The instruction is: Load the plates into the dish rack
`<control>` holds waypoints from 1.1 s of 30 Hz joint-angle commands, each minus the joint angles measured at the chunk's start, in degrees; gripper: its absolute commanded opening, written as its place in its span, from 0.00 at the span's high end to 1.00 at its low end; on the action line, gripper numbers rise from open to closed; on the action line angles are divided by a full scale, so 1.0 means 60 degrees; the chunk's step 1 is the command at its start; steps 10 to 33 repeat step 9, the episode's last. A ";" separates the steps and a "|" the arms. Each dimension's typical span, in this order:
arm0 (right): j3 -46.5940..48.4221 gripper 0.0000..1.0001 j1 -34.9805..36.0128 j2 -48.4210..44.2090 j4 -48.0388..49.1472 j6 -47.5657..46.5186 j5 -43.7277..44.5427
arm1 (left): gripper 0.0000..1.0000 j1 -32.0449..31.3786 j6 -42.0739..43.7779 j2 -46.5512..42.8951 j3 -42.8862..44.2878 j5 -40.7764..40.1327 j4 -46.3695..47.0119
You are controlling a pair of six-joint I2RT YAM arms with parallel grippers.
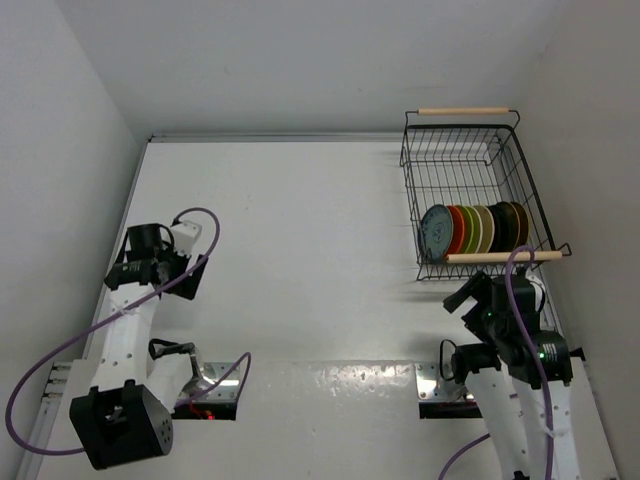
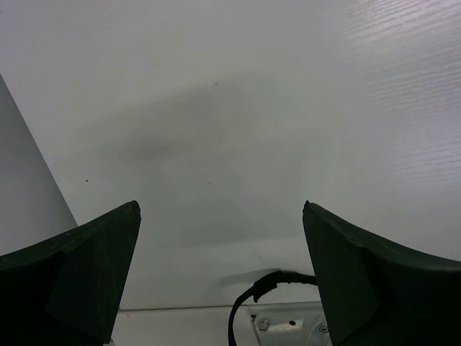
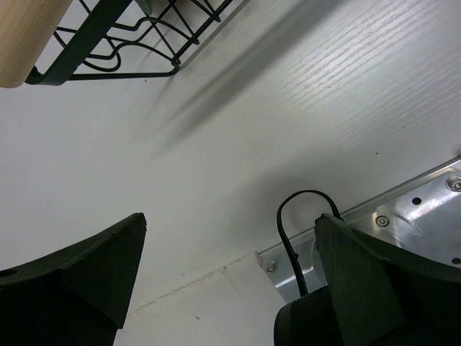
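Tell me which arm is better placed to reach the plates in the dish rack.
Right. The right gripper, open and empty, sits just before the dish rack holding the plates; the left gripper is far across the table.

Table: white top with a fine wood-grain texture, closed in by pale walls on the left, far and right sides.

Standing directly on it:
- Dish rack, black wire, rectangular, in the far right corner close to the right wall; light wooden handle bars on its far and near ends.
- Two shiny metal mounting plates at the near edge, one left, one right, well apart.
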 commanded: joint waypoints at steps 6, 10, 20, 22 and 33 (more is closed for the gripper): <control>-0.0030 0.00 -0.0017 0.0027 -0.0817 -0.0267 0.0029 | 0.00 0.0101 0.0112 -0.0235 -0.0025 -0.0087 0.0216; -0.0074 0.00 -0.0017 0.0041 -0.0847 -0.0281 -0.0001 | 0.00 0.0101 0.0112 -0.0235 -0.0025 -0.0087 0.0216; -0.0074 0.00 -0.0017 0.0041 -0.0847 -0.0281 -0.0001 | 0.00 0.0101 0.0112 -0.0235 -0.0025 -0.0087 0.0216; -0.0074 0.00 -0.0017 0.0041 -0.0847 -0.0281 -0.0001 | 0.00 0.0101 0.0112 -0.0235 -0.0025 -0.0087 0.0216; -0.0074 0.00 -0.0017 0.0041 -0.0847 -0.0281 -0.0001 | 0.00 0.0101 0.0112 -0.0235 -0.0025 -0.0087 0.0216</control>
